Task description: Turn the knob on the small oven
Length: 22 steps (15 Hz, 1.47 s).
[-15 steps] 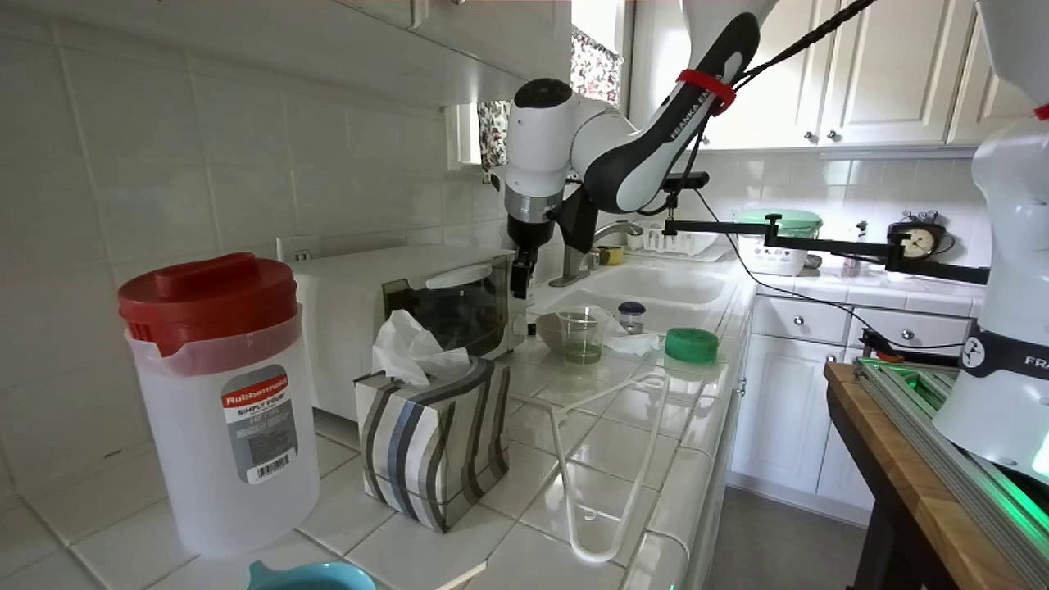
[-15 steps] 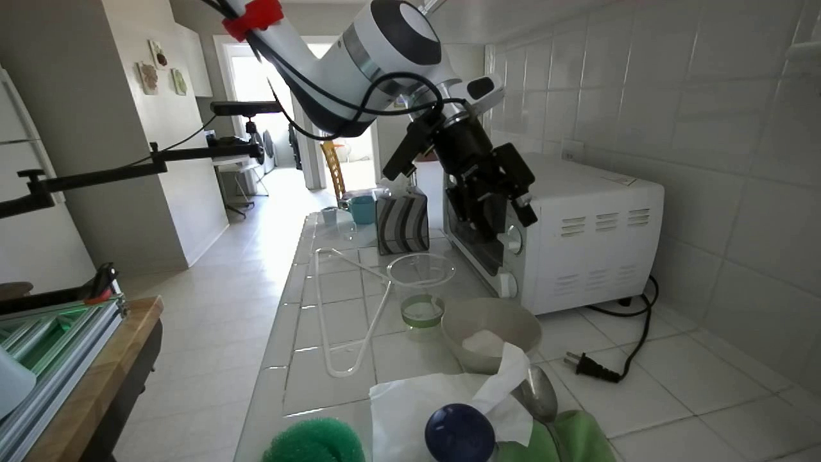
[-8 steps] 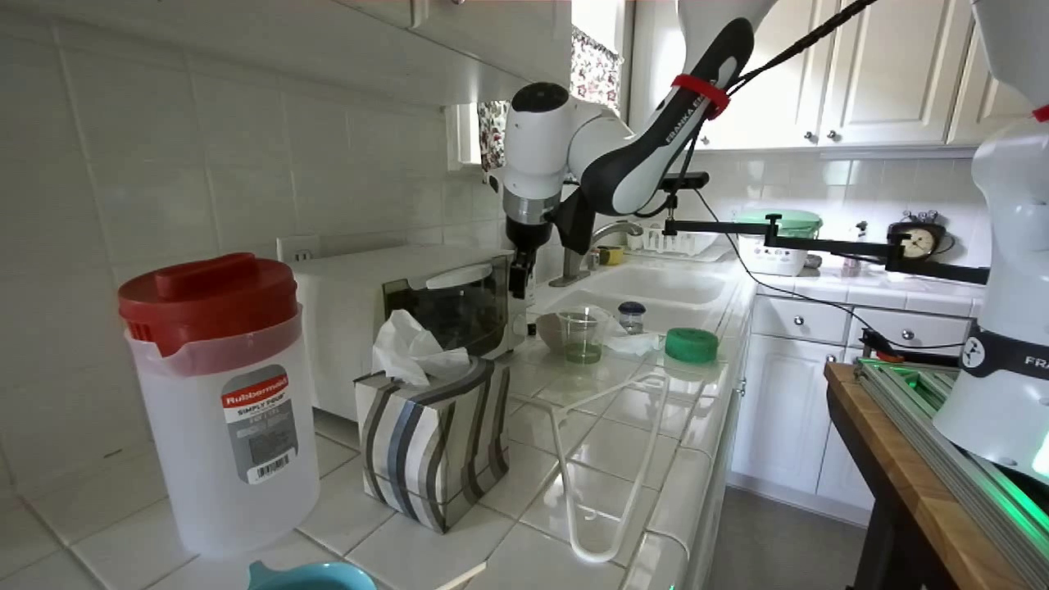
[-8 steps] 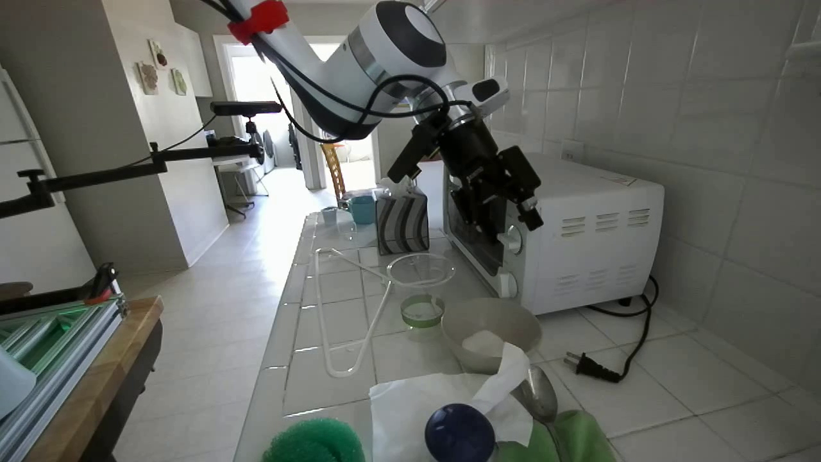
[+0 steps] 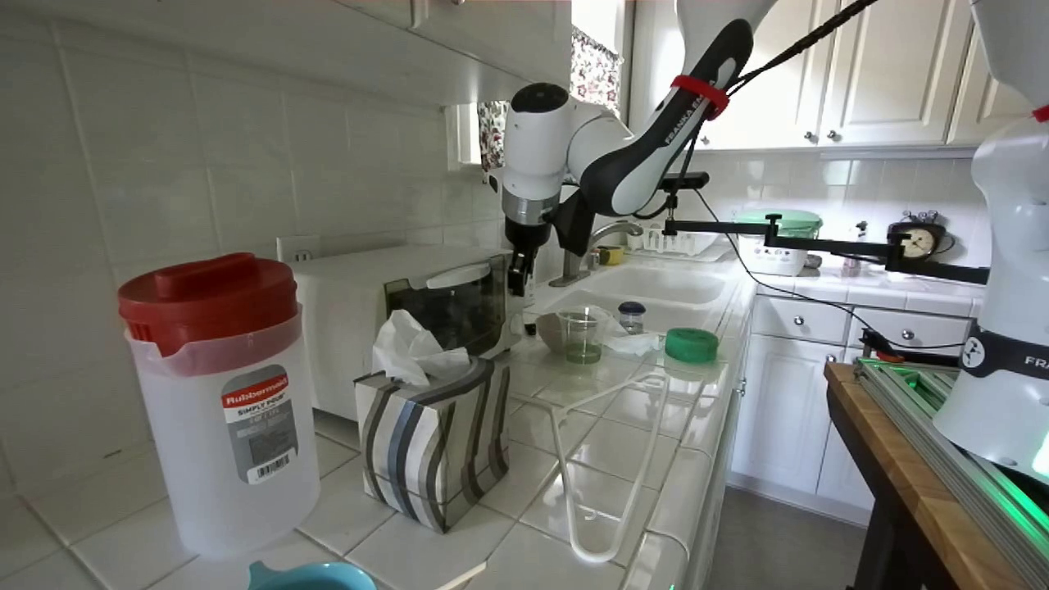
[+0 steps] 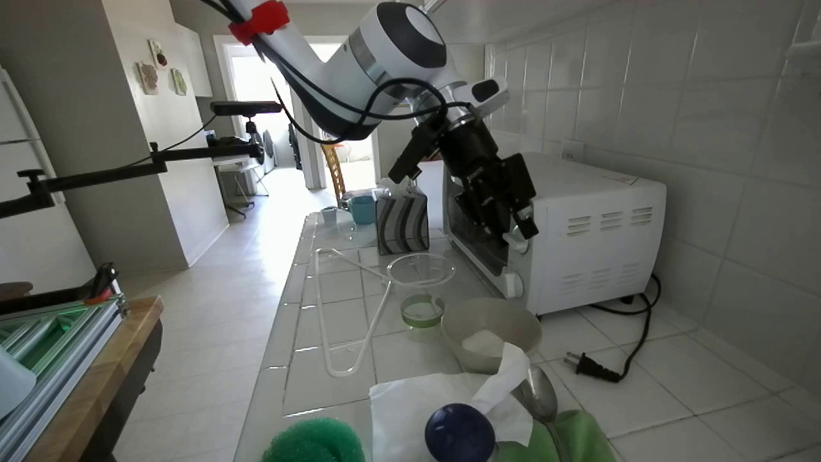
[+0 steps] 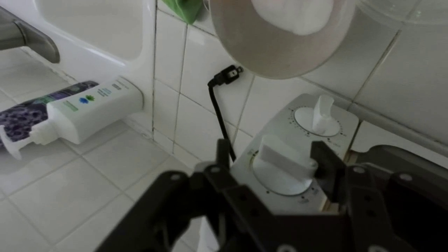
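Small oven on countertop, right in exterior view, beside wall. Gripper parted astride near knob, not clamped. Knob likely rigid, smooth, slippery; oven probably lightish, may slide. Pinch raised ridge by flat sides.

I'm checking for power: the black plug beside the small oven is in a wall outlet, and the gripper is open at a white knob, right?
Not quite: the black plug isn't plugged in; it lies loose on the countertop, as an exterior view shows. The rest stands: it is beside the small oven, and the gripper is open at a white knob.
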{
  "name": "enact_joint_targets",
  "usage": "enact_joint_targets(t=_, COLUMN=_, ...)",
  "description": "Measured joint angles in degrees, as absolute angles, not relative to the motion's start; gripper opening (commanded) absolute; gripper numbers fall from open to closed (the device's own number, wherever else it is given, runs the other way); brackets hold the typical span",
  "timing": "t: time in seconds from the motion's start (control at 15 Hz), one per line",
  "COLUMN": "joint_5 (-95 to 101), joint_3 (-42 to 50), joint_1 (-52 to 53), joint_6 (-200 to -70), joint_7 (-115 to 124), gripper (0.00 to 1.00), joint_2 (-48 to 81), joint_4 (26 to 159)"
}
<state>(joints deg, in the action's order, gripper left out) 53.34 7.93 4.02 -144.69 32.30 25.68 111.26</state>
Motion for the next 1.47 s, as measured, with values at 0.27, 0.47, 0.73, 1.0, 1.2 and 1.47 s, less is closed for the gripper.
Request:
enact_joint_targets(t=0.27, joint_5=53.3, joint_3=7.9, joint_1=4.0, joint_6=-144.7, joint_7=32.9, gripper=0.32, joint_2=25.7, joint_4=111.3)
enact_joint_targets(t=0.47, joint_5=53.3, joint_3=7.9, joint_1=4.0, joint_6=-144.7, joint_7=33.3, gripper=0.19, joint_2=25.8, joint_4=111.3)
enact_joint_targets(t=0.73, joint_5=53.3, joint_3=7.9, joint_1=4.4, joint_6=-144.4, joint_7=33.3, gripper=0.05, joint_2=26.0, joint_4=111.3)
enact_joint_targets(t=1.0, joint_5=53.3, joint_3=7.9, joint_1=4.6, joint_6=-144.0, joint_7=33.3, gripper=0.04, joint_2=25.6, joint_4=111.2)
enact_joint_targets(t=1.2, joint_5=53.3, joint_3=8.0, joint_1=4.6, joint_6=-144.0, joint_7=33.3, gripper=0.04, joint_2=25.6, joint_4=111.2)
enact_joint_targets(t=1.47, joint_5=53.3, joint_3=8.0, joint_1=4.2, joint_6=-144.5, joint_7=33.3, gripper=0.04, joint_2=25.6, joint_4=111.2)
